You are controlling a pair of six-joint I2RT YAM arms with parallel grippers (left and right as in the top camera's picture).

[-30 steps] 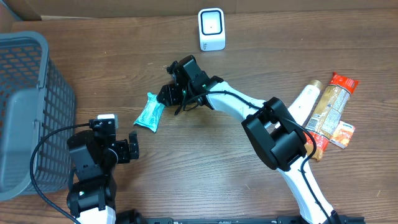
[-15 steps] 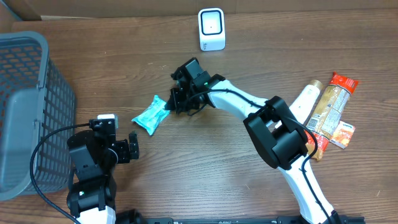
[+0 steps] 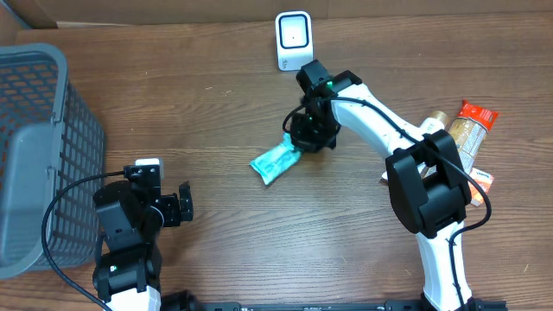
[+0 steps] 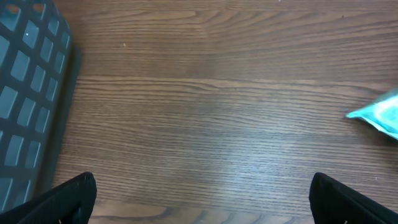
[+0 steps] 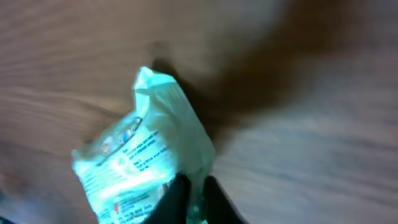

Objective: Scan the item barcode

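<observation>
Overhead: the only view with the full layout. Right pincer (image 3: pixel 296 145) is clenched on the upper-right end of the teal packet (image 3: pixel 275 161). The packet is mid-worktop (image 3: pixel 259 250), below and slightly left of the white scanner (image 3: pixel 294 41), not touching it. Can't tell from here whether the packet is lifted or resting on the wood. Left pincer (image 3: pixel 182 206) is released and empty, low on the left, well apart from the packet. Grey basket (image 3: pixel 34 147) sits at the left edge, cut off by the frame. A pile of other goods (image 3: pixel 458 147) sits at the right edge, partly hidden behind the right arm. There is open wood between packet and scanner, and between packet and left pincer.

Left wrist: the two fingertips sit in the bottom corners, wide apart, nothing between them. The basket wall is on the left. Only the packet's teal tip pokes in at the right edge. Bare wood in between.

Right wrist: blurred, but it gives the close-up the overhead lacks. The dark fingers (image 5: pixel 176 198) pinch the packet's lower edge, printed face toward the camera. The print is too smeared to read, so I can't tell if a barcode shows. The packet's bottom is cut off by the frame.
</observation>
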